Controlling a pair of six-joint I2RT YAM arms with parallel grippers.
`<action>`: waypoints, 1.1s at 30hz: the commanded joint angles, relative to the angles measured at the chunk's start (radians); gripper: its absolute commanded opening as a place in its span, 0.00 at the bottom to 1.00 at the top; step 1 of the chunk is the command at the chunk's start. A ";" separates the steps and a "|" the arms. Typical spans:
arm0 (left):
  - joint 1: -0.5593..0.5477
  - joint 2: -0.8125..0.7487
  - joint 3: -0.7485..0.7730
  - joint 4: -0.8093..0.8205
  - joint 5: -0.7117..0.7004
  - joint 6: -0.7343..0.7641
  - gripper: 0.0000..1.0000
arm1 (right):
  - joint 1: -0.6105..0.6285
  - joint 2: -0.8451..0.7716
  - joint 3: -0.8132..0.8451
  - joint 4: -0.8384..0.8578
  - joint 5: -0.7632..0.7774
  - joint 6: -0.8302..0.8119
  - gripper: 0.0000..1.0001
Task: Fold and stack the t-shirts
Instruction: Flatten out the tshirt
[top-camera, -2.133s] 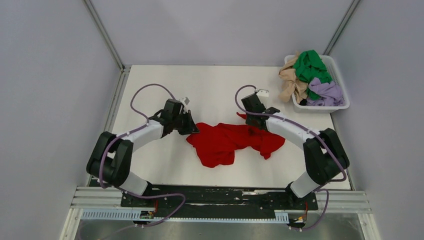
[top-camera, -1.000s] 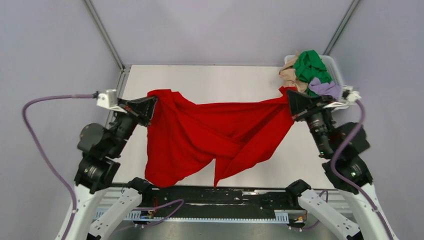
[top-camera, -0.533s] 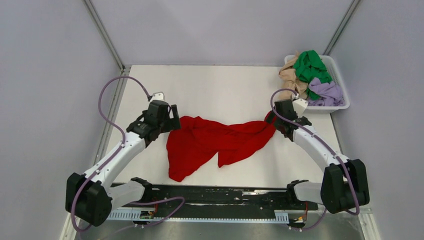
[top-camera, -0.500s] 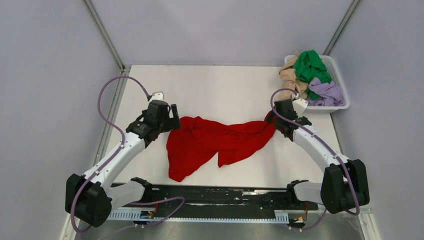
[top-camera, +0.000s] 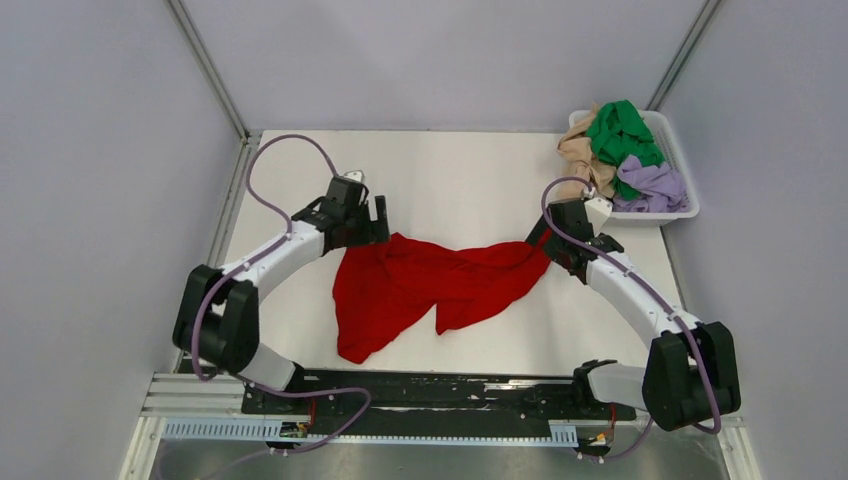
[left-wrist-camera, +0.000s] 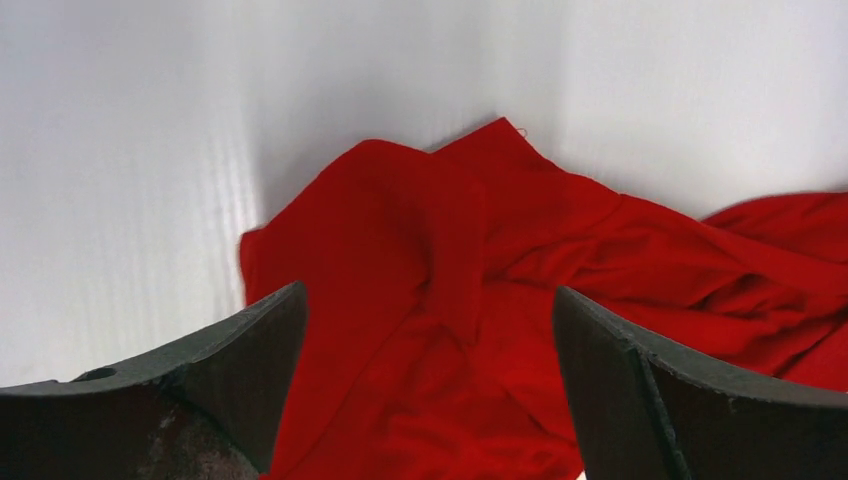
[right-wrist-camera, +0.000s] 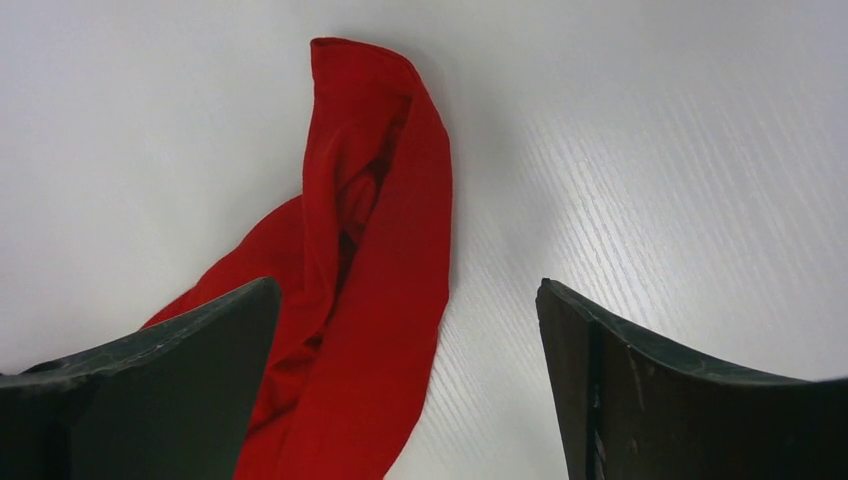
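Observation:
The red t-shirt (top-camera: 430, 285) lies crumpled and spread sideways on the white table (top-camera: 450, 180). My left gripper (top-camera: 378, 222) hovers open at its upper left corner; in the left wrist view the red t-shirt (left-wrist-camera: 400, 220) lies below and between the spread fingers of the left gripper (left-wrist-camera: 428, 300), nothing pinched. My right gripper (top-camera: 545, 240) stands open at the shirt's right tip; in the right wrist view a narrow end of the red t-shirt (right-wrist-camera: 370, 200) lies under the right gripper (right-wrist-camera: 408, 290), loose. Green (top-camera: 620, 130), beige (top-camera: 580, 160) and lavender (top-camera: 655, 180) t-shirts sit in the basket.
The white plastic basket (top-camera: 672, 140) stands at the back right corner of the table, with the beige cloth hanging over its left rim. Grey walls close in the table on three sides. A black rail (top-camera: 440, 395) runs along the near edge.
A second ago both grippers held the red t-shirt stretched in the air. It now lies on the table, both grippers have opened, and the left one has shifted back and right.

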 joint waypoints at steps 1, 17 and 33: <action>0.006 0.129 0.061 0.054 0.151 0.026 0.95 | 0.003 -0.011 -0.020 0.057 -0.041 -0.003 1.00; 0.002 0.334 0.088 0.089 0.222 0.014 0.31 | 0.003 -0.042 -0.076 0.090 -0.183 -0.003 1.00; -0.004 -0.181 -0.081 0.009 0.192 -0.037 0.09 | 0.022 -0.154 -0.143 0.050 -0.353 -0.026 1.00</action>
